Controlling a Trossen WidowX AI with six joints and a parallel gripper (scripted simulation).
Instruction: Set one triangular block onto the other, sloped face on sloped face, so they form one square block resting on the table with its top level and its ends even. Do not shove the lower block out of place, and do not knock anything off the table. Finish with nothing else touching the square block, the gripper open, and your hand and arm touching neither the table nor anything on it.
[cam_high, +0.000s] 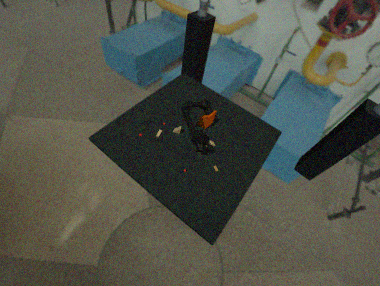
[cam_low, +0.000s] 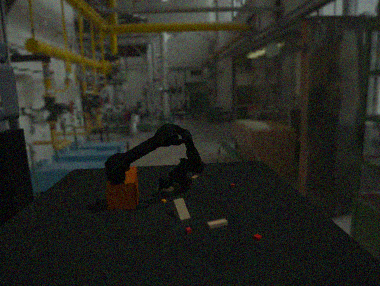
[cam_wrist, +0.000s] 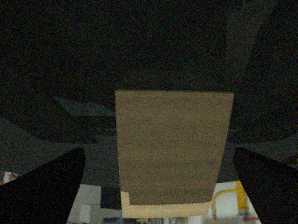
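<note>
My hand (cam_high: 204, 148) (cam_low: 165, 187) (cam_wrist: 161, 156) is open, low over the bench (cam_high: 165, 165) (cam_low: 125, 240), its fingers wide on either side of one triangular block (cam_high: 212, 143) (cam_low: 170, 189) (cam_wrist: 172, 145), which fills the centre of my wrist view; I can't tell whether I touch it. The other triangular block (cam_high: 177, 130) (cam_low: 181, 209) lies apart, just below centre in the exterior frame. A pale bar (cam_high: 159, 133) (cam_low: 217, 223) lies to its right there, near a red cube (cam_low: 188, 230).

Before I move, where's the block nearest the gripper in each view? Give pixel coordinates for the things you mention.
Top: the block (cam_high: 212, 143) (cam_low: 169, 189) (cam_wrist: 172, 145) is just right of centre.
Exterior: left of centre, mostly hidden.
Wrist: large, centre to bottom edge.
Shared landmark: the open black gripper (cam_high: 208, 146) (cam_low: 164, 186) (cam_wrist: 161, 156).
</note>
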